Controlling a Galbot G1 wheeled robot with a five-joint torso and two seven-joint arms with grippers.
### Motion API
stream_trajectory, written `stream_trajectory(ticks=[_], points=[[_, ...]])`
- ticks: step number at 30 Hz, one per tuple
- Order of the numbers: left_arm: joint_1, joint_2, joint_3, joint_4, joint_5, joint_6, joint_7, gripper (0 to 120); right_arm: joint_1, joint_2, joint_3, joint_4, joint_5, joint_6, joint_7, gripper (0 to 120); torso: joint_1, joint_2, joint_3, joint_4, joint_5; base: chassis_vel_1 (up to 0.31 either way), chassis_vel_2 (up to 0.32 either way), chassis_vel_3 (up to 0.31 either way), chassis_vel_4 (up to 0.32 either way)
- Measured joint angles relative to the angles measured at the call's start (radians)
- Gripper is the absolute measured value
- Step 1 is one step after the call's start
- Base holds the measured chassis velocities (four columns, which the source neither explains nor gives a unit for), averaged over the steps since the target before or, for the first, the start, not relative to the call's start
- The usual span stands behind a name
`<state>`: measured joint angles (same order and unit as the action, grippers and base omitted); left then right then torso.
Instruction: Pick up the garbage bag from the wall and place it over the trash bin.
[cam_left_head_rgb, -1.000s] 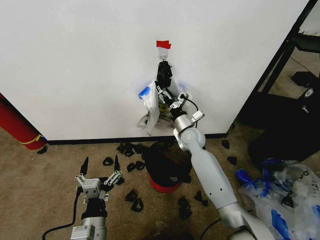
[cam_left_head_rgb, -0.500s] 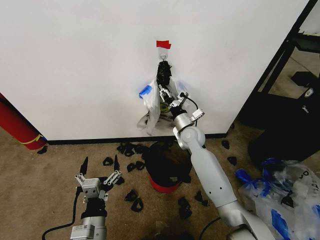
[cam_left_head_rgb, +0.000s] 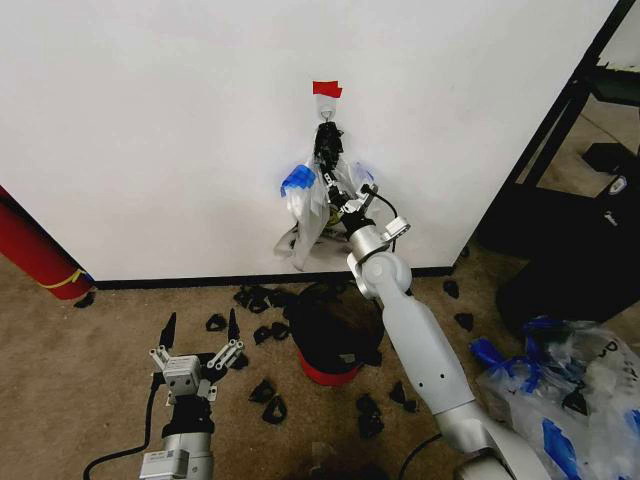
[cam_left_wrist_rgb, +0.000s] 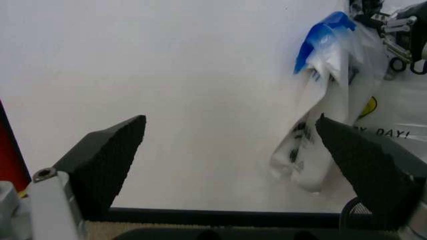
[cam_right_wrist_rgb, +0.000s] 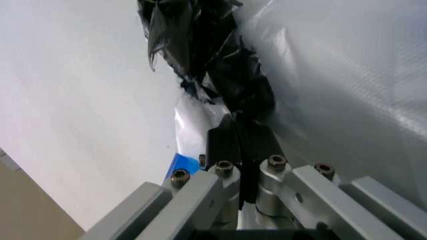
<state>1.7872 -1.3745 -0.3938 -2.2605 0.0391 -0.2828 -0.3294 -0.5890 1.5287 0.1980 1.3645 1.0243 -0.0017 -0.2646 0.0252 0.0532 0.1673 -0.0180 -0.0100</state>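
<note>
Currently, the right pincer (cam_left_head_rgb: 327, 178) is clamped on a dark bunched strip at the top of the garbage bag (cam_left_head_rgb: 308, 212), which hangs from the hook (cam_left_head_rgb: 326, 117) on the wall (cam_left_head_rgb: 150, 130). The left pincer (cam_left_head_rgb: 199, 337) rests low at near left, fingers apart. Removal is not complete; the trash bin (cam_left_head_rgb: 330, 345) on the floor below remains uncovered.

Right gripper (cam_left_head_rgb: 328, 172): still at about the same height, fingers closed on the black plastic.
Garbage bag (cam_left_head_rgb: 308, 205): still hanging at the same height, sides drawn in a little.
</note>
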Motion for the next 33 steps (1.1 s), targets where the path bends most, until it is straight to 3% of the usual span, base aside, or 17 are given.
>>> stream_trajectory(ticks=[7, 11, 14, 21, 24, 33], points=[[0.003, 0.000, 0.000, -0.003, 0.002, -0.001, 0.000, 100, -0.010, -0.003, 0.001, 0.010, -0.004, 0.000, 0.000, 0, 0.000, 0.000, 0.000, 0.0000, 0.0000, 0.000, 0.000, 0.000, 0.000], [0.004, 0.001, 0.000, -0.003, 0.003, -0.001, 0.001, 100, -0.011, -0.004, 0.003, 0.015, -0.002, 0.000, -0.001, 16, 0.000, 0.000, 0.000, 0.0000, 0.0000, 0.000, 0.000, 0.000, 0.000], [0.005, 0.002, 0.000, -0.005, 0.003, -0.001, 0.002, 100, -0.012, -0.004, 0.004, 0.019, 0.005, 0.000, -0.004, 21, 0.000, 0.000, 0.000, 0.0000, 0.0000, 0.000, 0.000, 0.000, 0.000], [0.006, 0.003, 0.002, -0.007, 0.003, 0.000, 0.009, 100, -0.021, -0.007, 0.018, 0.033, 0.018, -0.003, -0.009, 52, 0.000, 0.000, 0.000, 0.0000, 0.0000, 0.000, 0.000, 0.000, 0.000], [0.003, 0.004, 0.003, -0.002, 0.002, 0.001, 0.009, 100, -0.026, -0.005, 0.024, 0.034, 0.015, -0.004, -0.008, 52, 0.000, 0.000, 0.000, -0.0001, 0.0000, 0.000, 0.000, 0.000, 0.000], [-0.002, 0.004, 0.006, 0.003, -0.001, 0.002, 0.012, 100, -0.024, -0.005, 0.026, 0.026, 0.010, -0.004, -0.004, 20, 0.000, 0.000, 0.000, -0.0001, 0.0000, 0.000, 0.000, 0.000, 0.000]])
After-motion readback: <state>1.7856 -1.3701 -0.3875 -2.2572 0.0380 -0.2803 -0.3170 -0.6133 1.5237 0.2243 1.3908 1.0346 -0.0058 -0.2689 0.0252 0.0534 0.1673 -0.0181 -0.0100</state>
